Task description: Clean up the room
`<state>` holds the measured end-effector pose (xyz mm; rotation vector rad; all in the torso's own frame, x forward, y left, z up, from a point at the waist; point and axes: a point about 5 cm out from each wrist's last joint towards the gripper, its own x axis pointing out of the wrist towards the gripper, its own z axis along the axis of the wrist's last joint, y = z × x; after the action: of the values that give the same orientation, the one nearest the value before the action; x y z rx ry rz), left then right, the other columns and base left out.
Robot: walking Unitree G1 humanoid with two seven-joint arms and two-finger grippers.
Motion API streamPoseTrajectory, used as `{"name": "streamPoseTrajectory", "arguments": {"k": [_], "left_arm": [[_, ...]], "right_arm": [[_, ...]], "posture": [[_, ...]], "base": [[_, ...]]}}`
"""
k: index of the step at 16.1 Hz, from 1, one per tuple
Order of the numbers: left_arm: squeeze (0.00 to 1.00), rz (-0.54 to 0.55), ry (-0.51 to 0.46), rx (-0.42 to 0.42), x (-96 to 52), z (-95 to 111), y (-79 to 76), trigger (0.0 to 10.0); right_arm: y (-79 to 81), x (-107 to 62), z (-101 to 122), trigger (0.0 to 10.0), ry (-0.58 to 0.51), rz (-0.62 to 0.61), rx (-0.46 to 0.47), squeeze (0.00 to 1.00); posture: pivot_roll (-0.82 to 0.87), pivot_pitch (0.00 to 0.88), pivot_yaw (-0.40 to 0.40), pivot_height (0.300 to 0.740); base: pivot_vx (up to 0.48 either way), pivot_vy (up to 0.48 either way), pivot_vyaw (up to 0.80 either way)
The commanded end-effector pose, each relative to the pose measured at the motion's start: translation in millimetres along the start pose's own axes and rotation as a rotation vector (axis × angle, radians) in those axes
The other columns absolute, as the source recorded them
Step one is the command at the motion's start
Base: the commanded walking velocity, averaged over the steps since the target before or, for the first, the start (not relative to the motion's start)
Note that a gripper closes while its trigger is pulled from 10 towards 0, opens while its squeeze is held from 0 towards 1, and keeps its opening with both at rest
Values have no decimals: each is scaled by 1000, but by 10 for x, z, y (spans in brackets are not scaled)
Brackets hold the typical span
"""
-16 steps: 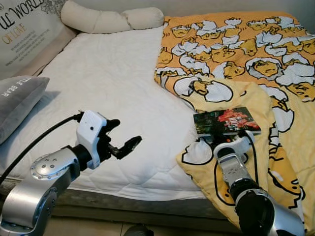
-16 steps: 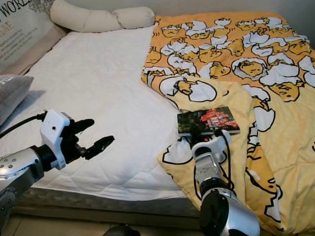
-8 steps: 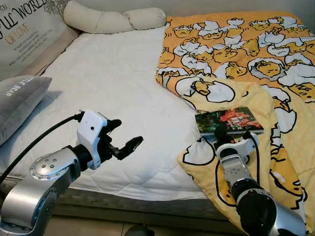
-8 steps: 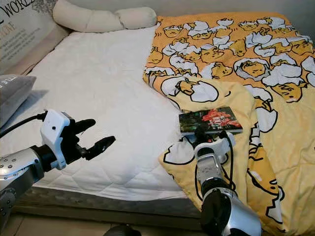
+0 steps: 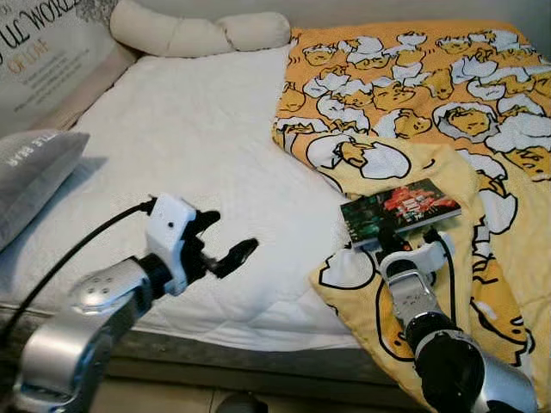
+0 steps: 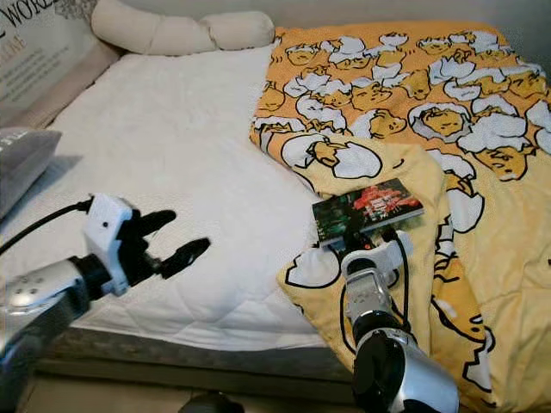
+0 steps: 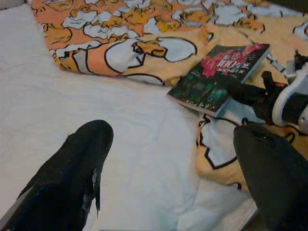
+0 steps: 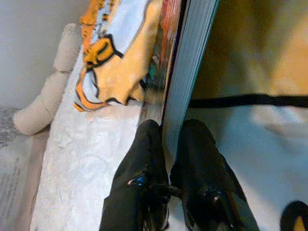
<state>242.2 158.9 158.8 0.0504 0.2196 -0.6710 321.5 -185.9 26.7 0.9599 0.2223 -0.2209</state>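
A: What takes up most of the scene?
B: A bed with a white quilted mattress (image 5: 198,146), bare on the robot's left half. The right half is covered by a yellow-and-orange blanket (image 5: 448,95) printed with cartoon egg figures, its near part rumpled and hanging over the front edge.

A: And at the head end?
B: A long cream bolster pillow (image 5: 198,33) lies across the far edge. On the left there is a cushion with printed lettering (image 5: 43,52) leaning against the side, and a grey pillow (image 5: 30,176) in front of it.

A: Where is the thing to tidy?
B: A book (image 5: 399,209) with a dark green and red cover sits on the blanket near the front of the bed, close to where blanket meets bare mattress. Its near edge is tilted up off the fabric.

A: What has hold of it?
B: The right gripper (image 8: 169,159). Its two black fingers (image 8: 139,178) are clamped on the book's near edge, one on each face, with the page block between them.

A: And the other arm?
B: The left gripper (image 5: 219,241) hovers over the white mattress near the front edge, well apart from the book, fingers spread wide and touching nothing. A black cable (image 5: 77,258) trails from its wrist.
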Motion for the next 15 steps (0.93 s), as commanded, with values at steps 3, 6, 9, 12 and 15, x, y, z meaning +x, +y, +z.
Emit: {"name": "streamPoseTrajectory", "arguments": {"k": [3, 6, 9, 12, 15], "left_arm": [[1000, 74, -67, -18, 98, 57, 145, 10000], [1000, 93, -150, -57, 213, 213, 301, 10000], [1000, 66, -230, -83, 343, 393, 434, 10000], [1000, -4, -341, -139, 496, 673, 564, 10000], [1000, -132, -400, -242, 550, 861, 658, 10000]], "right_arm": [[68, -2, 149, 0, -85, 145, 6, 0], [205, -98, 314, 0, -99, 439, -88, 0], [442, -218, 499, 0, -26, 721, -211, 0], [852, -380, 718, 0, 85, 1039, -299, 0], [1169, -561, 722, 0, 257, 1287, -363, 0]], "posture": [[168, 0, 53, 740], [122, 0, 50, 740], [94, 0, 48, 740], [75, 0, 50, 740], [68, 0, 49, 740]], "base": [[0, 0, 0], [0, 0, 0], [0, 0, 0], [0, 0, 0], [0, 0, 0]]}}
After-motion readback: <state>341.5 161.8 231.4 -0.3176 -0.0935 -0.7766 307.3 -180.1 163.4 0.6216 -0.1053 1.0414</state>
